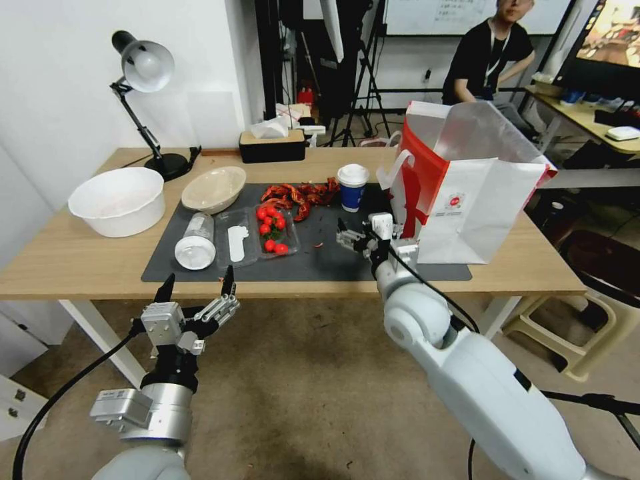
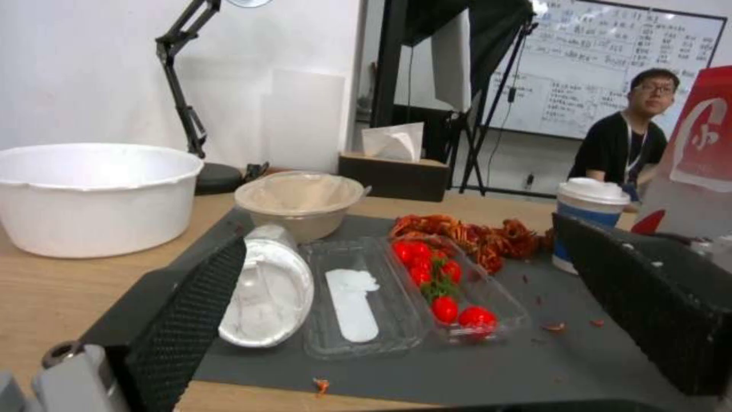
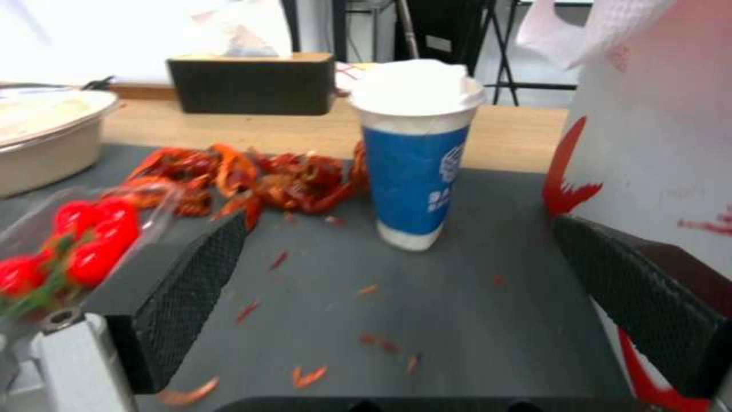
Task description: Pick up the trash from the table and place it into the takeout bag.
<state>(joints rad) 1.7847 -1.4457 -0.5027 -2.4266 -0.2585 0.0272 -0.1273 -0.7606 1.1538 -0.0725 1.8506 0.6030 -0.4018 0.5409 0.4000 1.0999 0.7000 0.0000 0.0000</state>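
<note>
Nearest of all, below the front edge of the table [image 1: 80, 267], the left gripper [image 1: 198, 285] hangs in the air with its two fingers spread wide and nothing between them, pointing up toward the mat [image 1: 333, 257]. Moving from the left end of the tabletop, one white tub [image 1: 117, 200] sits on bare wood in front of one black desk lamp [image 1: 143, 73]. Next comes one beige bowl [image 1: 213, 189], tilted, resting on the mat's back left corner. In front of it one clear plastic tumbler [image 1: 196, 241] lies on its side, its white-lined mouth facing the front edge. Just beside it is one clear plastic clamshell tray [image 1: 235, 245], opened flat; one half holds a white smear, the other a cluster of cherry tomatoes [image 1: 272, 230], too bunched to count exactly. Behind the tray a heap of red crayfish shells [image 1: 300, 195] is spread on the mat, with small red scraps scattered around it. One black tissue box [image 1: 272, 145] stands at the back edge. One blue paper cup [image 1: 352, 187] with a white lid stands upright just right of the shells. The right gripper [image 1: 352, 239] hovers low over the mat in front of the cup, wide open and empty, close beside the takeout bag [image 1: 473, 193]. That one bag stands upright and open at the mat's right end.
</note>
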